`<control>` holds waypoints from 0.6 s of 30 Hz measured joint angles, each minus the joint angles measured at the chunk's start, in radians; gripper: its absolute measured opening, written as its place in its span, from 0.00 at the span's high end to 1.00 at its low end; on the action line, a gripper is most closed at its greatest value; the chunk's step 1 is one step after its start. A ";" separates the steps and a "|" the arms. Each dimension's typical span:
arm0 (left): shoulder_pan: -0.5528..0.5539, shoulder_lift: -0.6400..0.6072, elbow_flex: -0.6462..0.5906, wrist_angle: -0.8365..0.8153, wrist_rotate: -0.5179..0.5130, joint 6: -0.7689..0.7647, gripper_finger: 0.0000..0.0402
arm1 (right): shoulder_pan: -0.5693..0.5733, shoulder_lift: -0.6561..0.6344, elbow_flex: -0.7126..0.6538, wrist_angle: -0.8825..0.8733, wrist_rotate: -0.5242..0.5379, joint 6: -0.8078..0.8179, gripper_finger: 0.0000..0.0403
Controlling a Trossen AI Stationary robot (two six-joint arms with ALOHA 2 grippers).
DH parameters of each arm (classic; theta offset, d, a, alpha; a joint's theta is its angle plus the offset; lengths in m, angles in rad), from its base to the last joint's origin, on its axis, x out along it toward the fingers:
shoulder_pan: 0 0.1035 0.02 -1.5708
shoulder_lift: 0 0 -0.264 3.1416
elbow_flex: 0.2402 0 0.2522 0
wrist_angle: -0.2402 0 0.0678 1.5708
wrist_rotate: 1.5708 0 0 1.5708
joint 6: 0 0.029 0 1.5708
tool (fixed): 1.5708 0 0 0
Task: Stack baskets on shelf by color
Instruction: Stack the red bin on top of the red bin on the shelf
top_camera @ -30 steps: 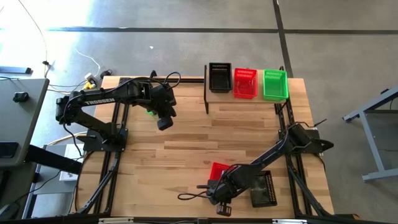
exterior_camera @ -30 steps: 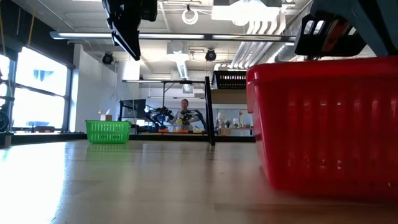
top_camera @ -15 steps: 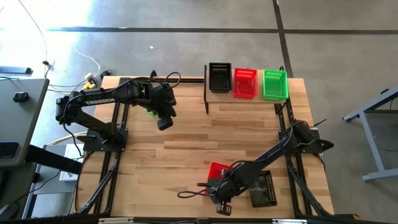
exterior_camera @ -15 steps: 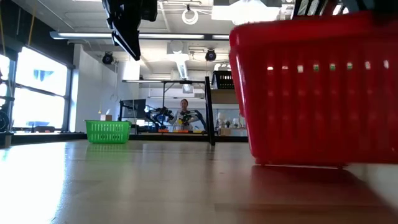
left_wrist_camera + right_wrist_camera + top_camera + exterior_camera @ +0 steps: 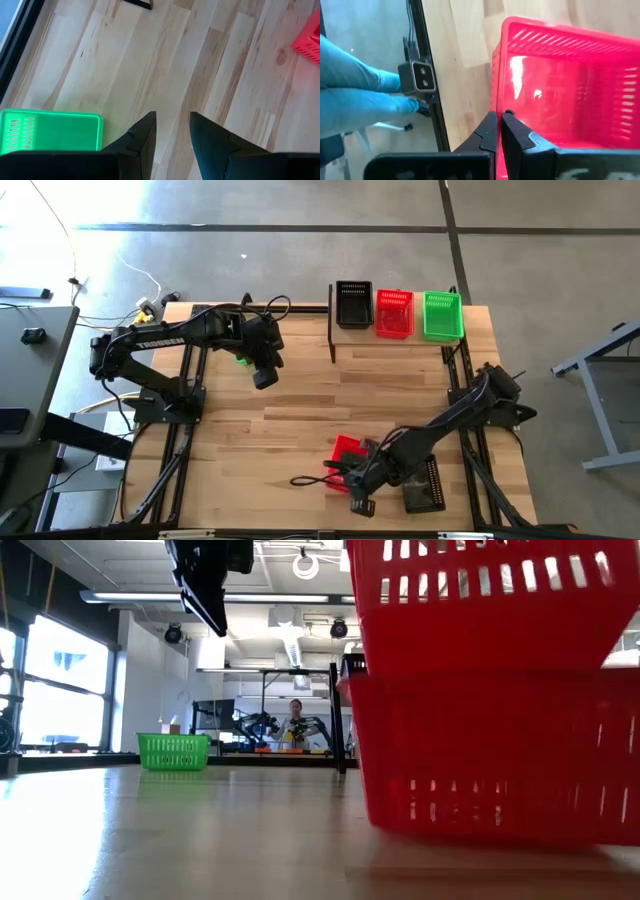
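On the shelf (image 5: pixel 400 340): three baskets, one per colour | your right gripper (image 5: pixel 362 476) clamps a red basket (image 5: pixel 345 452) near front edge | left gripper (image 5: pixel 265 378) apart, idle | green basket (image 5: pixel 50 131), black basket (image 5: pixel 424 485) still loose.

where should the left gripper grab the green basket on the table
Pinch one long rim wall of the green basket from above, one finger inside: it sits upright, open top up, walls thin, and the open left gripper hangs beside it.

Bright, even daylight fills the room. Ceiling lamps (image 5: pixel 300 560) glare in the low view. The near red basket (image 5: pixel 490 755) looms blurred.
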 joint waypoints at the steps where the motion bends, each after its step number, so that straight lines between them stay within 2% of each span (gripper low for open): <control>1: 0.001 0.000 0.000 0.002 0.000 0.000 0.73 | 0.000 -0.005 0.000 -0.002 0.004 -0.001 1.00; 18: 0.001 0.000 0.000 0.006 0.000 0.006 0.73 | -0.010 -0.100 0.000 -0.061 0.137 0.000 1.00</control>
